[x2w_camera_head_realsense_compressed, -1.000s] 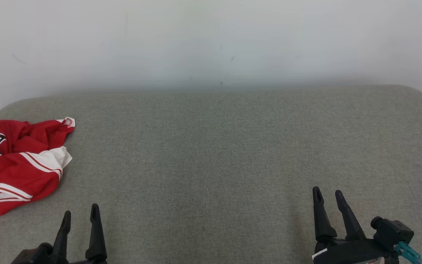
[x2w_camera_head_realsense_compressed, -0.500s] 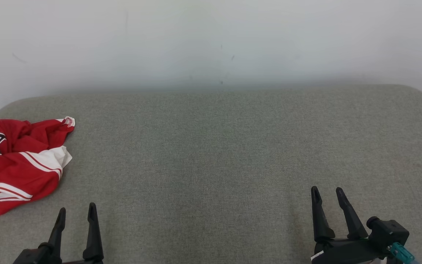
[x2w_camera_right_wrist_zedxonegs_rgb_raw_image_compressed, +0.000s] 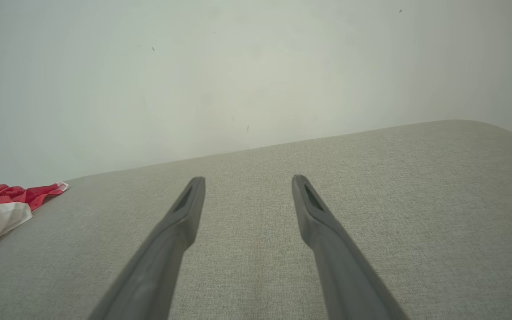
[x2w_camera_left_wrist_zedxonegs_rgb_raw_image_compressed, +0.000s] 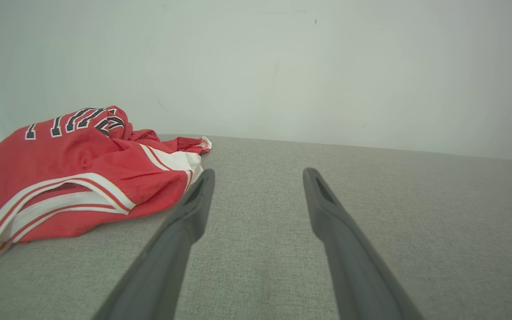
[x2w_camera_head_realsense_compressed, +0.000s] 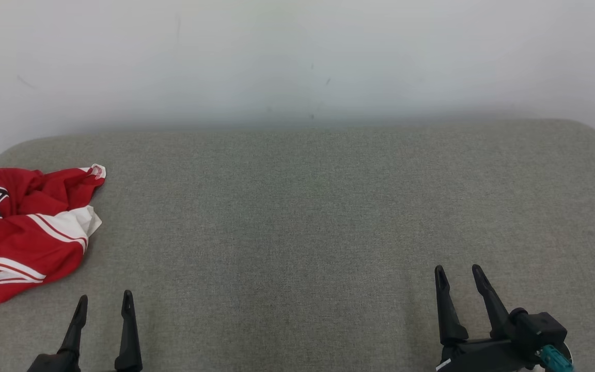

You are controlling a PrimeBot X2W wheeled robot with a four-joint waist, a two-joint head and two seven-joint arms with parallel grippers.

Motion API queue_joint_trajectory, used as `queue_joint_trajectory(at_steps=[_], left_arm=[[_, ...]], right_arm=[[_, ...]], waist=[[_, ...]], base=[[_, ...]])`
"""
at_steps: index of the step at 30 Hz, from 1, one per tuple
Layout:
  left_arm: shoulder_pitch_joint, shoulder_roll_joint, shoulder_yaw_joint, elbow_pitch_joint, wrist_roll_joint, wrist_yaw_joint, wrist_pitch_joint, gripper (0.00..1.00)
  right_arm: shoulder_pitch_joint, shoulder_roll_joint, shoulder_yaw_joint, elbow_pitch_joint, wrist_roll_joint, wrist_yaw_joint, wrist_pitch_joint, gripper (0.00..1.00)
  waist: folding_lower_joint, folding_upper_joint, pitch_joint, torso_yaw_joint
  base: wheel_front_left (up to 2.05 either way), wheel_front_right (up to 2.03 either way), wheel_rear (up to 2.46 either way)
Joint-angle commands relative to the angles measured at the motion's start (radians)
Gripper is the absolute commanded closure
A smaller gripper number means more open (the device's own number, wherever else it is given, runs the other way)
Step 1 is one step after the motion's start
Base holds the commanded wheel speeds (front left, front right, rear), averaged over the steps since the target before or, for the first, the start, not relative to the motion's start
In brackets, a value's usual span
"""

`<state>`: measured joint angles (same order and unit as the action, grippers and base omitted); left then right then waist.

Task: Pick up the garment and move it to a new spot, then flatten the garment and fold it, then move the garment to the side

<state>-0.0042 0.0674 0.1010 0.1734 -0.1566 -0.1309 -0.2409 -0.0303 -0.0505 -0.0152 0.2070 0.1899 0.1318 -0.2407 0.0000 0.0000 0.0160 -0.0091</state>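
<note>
Nearest, the left gripper (x2w_camera_head_realsense_compressed: 104,295) and the right gripper (x2w_camera_head_realsense_compressed: 457,268) sit well apart over the grey cloth-covered table (x2w_camera_head_realsense_compressed: 297,217), each with its fingers spread wide and holding nothing. Just beyond and left of the left gripper, the crumpled red-and-white garment (x2w_camera_head_realsense_compressed: 24,237) lies untouched at the table's left edge. A pale wall (x2w_camera_head_realsense_compressed: 297,62) stands behind.

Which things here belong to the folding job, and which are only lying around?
For the job: red garment, crumpled at the left; left gripper, open; right gripper, open.
Only background: grey cushion underneath; white wall behind.
</note>
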Motion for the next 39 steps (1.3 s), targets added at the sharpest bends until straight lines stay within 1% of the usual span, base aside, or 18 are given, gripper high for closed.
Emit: queue_joint_trajectory(at_steps=[1, 11, 23, 31, 39], left_arm=[[0.0, 0.004, 0.003, 0.003, 0.024, 0.001, -0.008, 0.0], [-0.01, 0.007, 0.006, 0.017, 0.089, 0.001, -0.027, 0.0], [-0.006, 0.014, 0.002, 0.042, 0.048, 0.001, -0.025, 0.0], [-0.003, 0.02, -0.002, 0.052, 0.059, 0.001, -0.025, 0.0], [-0.005, 0.017, 0.003, 0.034, 0.067, 0.002, -0.025, 0.0]], right_arm=[[0.001, 0.0, 0.0, 0.001, -0.019, -0.002, -0.009, 0.0], [-0.006, 0.001, -0.002, 0.016, -0.088, -0.002, -0.027, 0.0], [-0.008, 0.001, -0.017, 0.034, -0.063, -0.002, -0.024, 0.0], [-0.004, 0.001, -0.018, 0.047, -0.059, -0.002, -0.024, 0.0], [-0.011, 0.001, -0.017, 0.066, -0.059, -0.002, -0.024, 0.0]], waist=[[0.0, 0.0, 0.0, 0.0], [0.0, 0.0, 0.001, 0.001], [0.0, 0.0, -0.005, 0.001], [0.0, 0.0, -0.011, 0.004], [0.0, 0.0, -0.014, 0.005]], base=[[0.0, 0.0, 0.0], [0.0, 0.0, 0.0], [0.0, 0.0, 0.0], [0.0, 0.0, 0.0], [0.0, 0.0, 0.0]])
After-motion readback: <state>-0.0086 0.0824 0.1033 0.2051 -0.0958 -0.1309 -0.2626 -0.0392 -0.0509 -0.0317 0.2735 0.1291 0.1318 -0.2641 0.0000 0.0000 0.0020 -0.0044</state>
